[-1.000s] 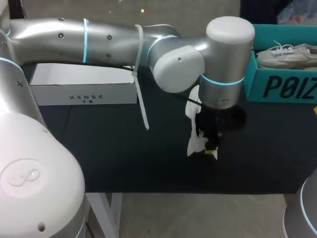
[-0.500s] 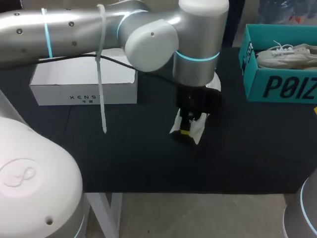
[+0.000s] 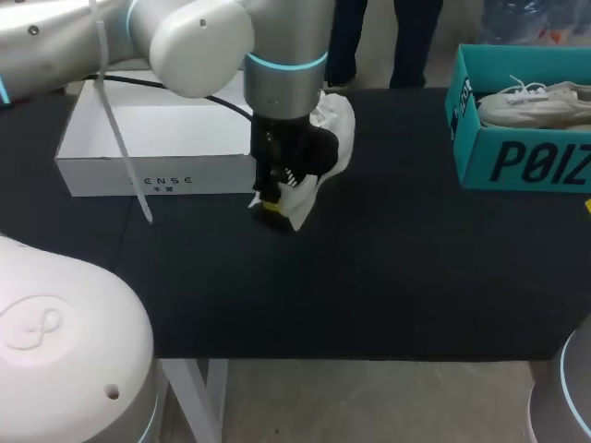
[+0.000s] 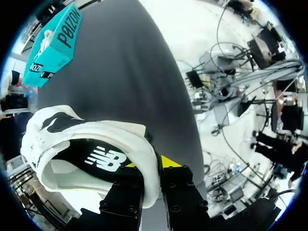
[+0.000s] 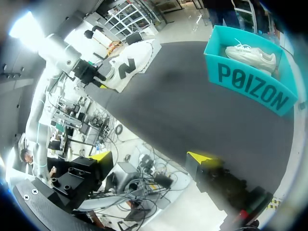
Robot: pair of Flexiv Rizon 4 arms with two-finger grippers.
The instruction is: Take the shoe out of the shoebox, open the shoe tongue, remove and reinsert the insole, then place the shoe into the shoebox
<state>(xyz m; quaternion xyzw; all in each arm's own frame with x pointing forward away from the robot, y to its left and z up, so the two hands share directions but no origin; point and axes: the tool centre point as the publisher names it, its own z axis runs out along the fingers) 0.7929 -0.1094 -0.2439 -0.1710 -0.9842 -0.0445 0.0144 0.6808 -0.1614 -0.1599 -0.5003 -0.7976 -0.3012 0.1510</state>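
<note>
A white shoe with a black logo hangs well above the black table, beside the right end of the white shoebox. My left gripper is shut on its heel collar. In the left wrist view the white collar of the shoe is pinched between the black fingers of the left gripper, with one yellow tip showing. My right gripper stands open and empty off the table's near right edge. From there the held shoe is seen far ahead.
A teal box stands at the back right with another pale shoe inside; it shows too as the teal box and the teal box. The table is black, with its front edge near me.
My left arm has carried the shoe leftward and toward the back, from the table's middle to the right end of the white shoebox. The right gripper has stayed open.
</note>
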